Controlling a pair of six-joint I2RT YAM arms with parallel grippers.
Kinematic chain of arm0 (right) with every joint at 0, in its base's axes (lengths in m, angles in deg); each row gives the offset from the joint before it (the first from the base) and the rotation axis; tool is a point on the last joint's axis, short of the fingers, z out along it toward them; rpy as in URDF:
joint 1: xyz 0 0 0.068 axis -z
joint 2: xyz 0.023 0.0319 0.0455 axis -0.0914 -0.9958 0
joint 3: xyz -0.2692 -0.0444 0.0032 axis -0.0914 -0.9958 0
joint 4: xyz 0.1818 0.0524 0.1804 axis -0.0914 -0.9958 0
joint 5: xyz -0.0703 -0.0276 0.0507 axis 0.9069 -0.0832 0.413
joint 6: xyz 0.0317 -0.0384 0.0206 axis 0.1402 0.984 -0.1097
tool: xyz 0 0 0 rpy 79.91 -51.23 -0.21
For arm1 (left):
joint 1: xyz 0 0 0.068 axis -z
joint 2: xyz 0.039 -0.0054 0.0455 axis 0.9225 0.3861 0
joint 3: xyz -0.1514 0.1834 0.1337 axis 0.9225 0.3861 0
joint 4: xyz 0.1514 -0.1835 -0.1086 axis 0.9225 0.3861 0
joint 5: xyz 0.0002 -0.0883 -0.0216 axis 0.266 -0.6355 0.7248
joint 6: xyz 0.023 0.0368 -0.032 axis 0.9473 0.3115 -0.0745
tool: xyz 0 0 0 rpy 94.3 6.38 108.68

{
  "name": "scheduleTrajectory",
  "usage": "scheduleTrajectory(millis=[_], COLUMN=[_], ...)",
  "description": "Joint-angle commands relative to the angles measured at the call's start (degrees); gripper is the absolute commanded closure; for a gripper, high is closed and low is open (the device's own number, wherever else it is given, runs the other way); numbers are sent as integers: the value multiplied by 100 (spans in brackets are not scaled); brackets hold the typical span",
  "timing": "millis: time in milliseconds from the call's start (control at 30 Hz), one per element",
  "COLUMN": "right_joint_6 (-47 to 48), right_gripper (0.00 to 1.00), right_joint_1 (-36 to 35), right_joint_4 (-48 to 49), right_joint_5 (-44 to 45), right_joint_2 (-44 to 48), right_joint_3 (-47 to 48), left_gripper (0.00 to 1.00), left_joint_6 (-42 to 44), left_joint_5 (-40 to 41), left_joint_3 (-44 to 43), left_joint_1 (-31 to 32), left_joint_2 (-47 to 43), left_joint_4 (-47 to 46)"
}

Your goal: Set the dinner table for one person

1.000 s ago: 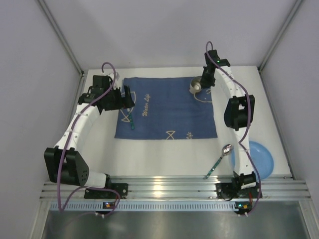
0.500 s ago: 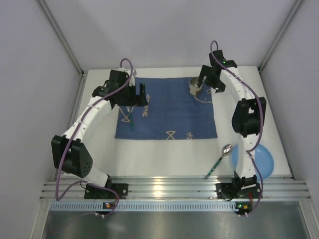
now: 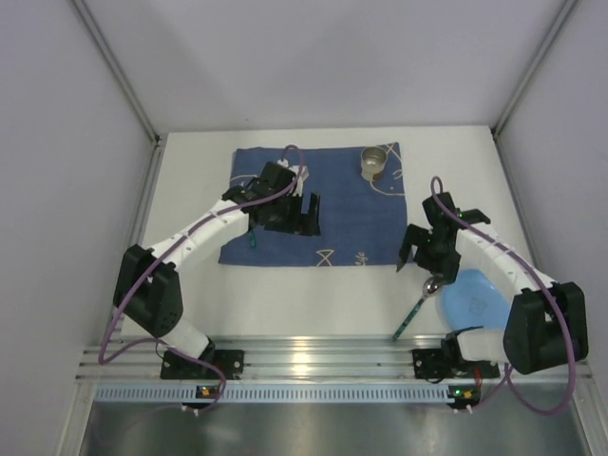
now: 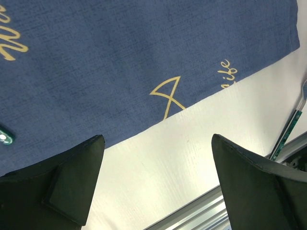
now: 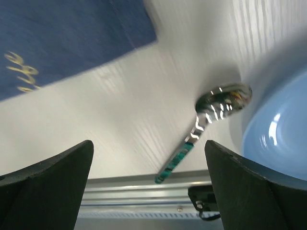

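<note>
While the top view shows both arms reaching over the white table (image 3: 323, 294), the right hand (image 3: 416, 255) hangs released and empty, jaws spread wide, just by the bowl of the spoon (image 3: 421, 302). That spoon lies on bare table between the blue mat (image 3: 351, 223) and the blue plate (image 3: 480, 306). The left hand (image 3: 306, 217), also released and holding nothing, hovers over the mat, where a metal cup (image 3: 374, 161) stands at the far right corner.

From the left wrist, the fingers (image 4: 67, 187) frame the mat's near edge and bare table.

From the right wrist, the spoon (image 5: 211, 120) lies slanted between the fingers (image 5: 48, 191), its bowl just beside the plate (image 5: 278, 139). The blur hides whether they touch. The pickup likely goes best if the hand descends over the green handle rather than the bowl. The jaws should cross the handle squarely, with the outer finger kept off the plate rim.
</note>
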Motion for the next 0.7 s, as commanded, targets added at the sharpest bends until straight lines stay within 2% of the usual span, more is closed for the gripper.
scheduleTrajectory(millis=[0, 200, 333, 533, 633, 667], right_joint_6=[-463, -709, -701, -657, -701, -718], right_gripper=[0, 7, 11, 12, 19, 25], right_joint_1=[-39, -39, -39, -48, -56, -48], right_joint_4=[-342, -397, -256, 95, 333, 464], right_joint_5=[-127, -214, -365, -189, -110, -110], right_joint_2=[639, 983, 834, 623, 439, 403], right_joint_3=[-444, -1139, -1289, -1481, -1631, -1666], left_gripper=[1, 2, 1, 1, 1, 1], left_joint_6=[-201, -429, -509, -614, -702, -720], left_joint_5=[62, 106, 167, 343, 352, 370], left_joint_3=[153, 478, 715, 1075, 1208, 1226], left_joint_1=[170, 267, 319, 346, 346, 355], left_joint_2=[-122, -368, -544, -895, -1027, -1062], left_joint_4=[-523, -734, -778, -743, -708, -647])
